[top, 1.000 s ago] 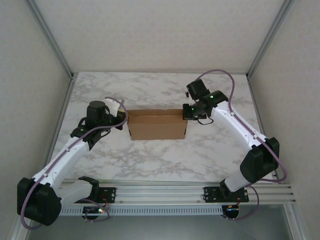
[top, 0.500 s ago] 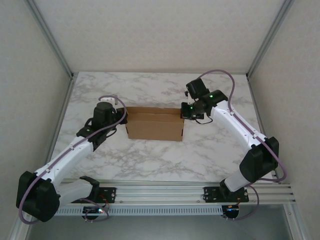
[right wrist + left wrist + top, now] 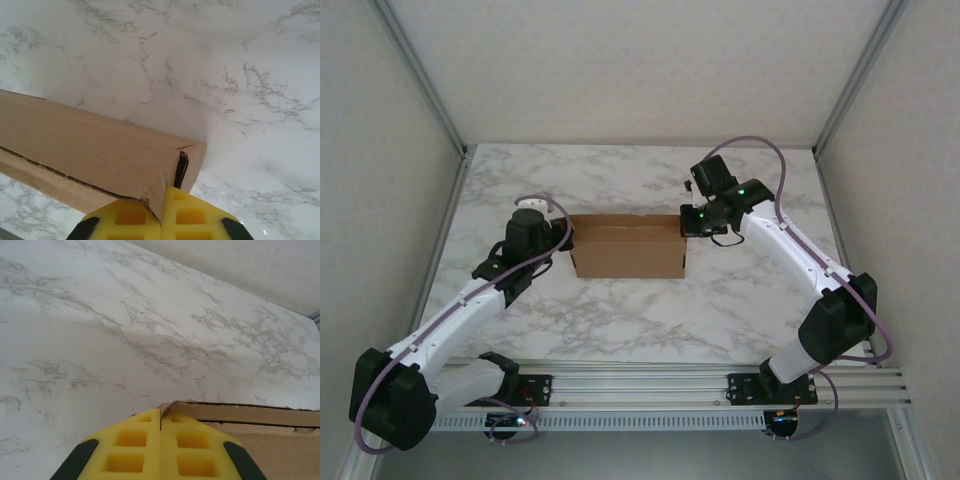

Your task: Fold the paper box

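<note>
The paper box [image 3: 628, 247] is a plain brown, shallow rectangular carton lying on the marble table, its long side running left to right. My left gripper [image 3: 564, 237] is at the box's left end. In the left wrist view its yellow fingers [image 3: 161, 411] are shut, with the box's torn corner [image 3: 175, 405] pinched at their tips. My right gripper [image 3: 688, 226] is at the box's far right corner. In the right wrist view its fingers [image 3: 161, 197] are shut on the edge of a cardboard wall [image 3: 90, 145], beside a dark slit at the corner.
The white marble table [image 3: 620, 320] stretches around the box on all sides. A metal rail [image 3: 650, 380] carrying both arm bases runs along the near edge. Pale enclosure walls with metal posts [image 3: 445, 215] stand at the left, right and back.
The box has shifted slightly left and away from the arm bases and now lies straighter. Both grippers moved with its ends, the left arm stretching farther out.
</note>
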Controlling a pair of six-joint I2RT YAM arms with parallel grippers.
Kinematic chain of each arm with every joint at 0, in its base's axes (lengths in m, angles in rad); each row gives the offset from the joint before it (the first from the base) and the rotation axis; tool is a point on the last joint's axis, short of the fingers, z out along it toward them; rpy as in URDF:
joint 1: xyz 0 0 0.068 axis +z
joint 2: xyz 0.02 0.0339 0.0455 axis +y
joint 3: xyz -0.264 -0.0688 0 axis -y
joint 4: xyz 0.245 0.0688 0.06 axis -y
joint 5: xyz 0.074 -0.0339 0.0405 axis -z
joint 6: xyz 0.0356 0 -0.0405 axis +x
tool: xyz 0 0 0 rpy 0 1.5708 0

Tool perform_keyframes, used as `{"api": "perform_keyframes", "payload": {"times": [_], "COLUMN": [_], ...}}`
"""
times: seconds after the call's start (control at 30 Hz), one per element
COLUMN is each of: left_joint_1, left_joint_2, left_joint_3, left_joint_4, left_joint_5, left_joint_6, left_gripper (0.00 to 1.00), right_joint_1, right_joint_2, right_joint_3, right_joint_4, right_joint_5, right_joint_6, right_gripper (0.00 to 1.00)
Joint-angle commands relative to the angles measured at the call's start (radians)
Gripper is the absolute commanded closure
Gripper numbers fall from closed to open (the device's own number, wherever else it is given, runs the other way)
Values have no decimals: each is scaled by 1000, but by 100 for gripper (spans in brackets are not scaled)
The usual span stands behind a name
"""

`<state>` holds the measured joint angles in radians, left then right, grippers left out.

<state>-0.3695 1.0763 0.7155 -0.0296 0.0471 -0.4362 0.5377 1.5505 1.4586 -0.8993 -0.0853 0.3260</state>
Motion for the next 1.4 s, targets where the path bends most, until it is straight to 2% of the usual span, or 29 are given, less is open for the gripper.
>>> {"api": "perform_keyframes", "payload": {"times": [0.0,0.37,0.63,0.93,1.37], "left_joint_1": [-8,-20,-26,-67,-100], "left_joint_2": [-22,-42,-41,-73,-106], "left_joint_3": [-19,-38,-76,-120,-175], "left_joint_4": [-28,-21,17,34,78], "left_joint_5": [-36,-93,-87,-135,-182], "left_joint_6": [26,86,81,138,28], "left_gripper": [100,100,100,100,100], "right_joint_1": [8,8,9,8,10], "right_joint_2": [-15,-25,-29,-21,-80], "right_joint_3": [19,-12,-19,-31,-159], "right_joint_4": [13,30,42,79,235], "right_joint_5": [28,26,20,40,54], "right_joint_6": [-63,-70,-66,-65,-16], "right_gripper": [100,100,100,100,100]}}
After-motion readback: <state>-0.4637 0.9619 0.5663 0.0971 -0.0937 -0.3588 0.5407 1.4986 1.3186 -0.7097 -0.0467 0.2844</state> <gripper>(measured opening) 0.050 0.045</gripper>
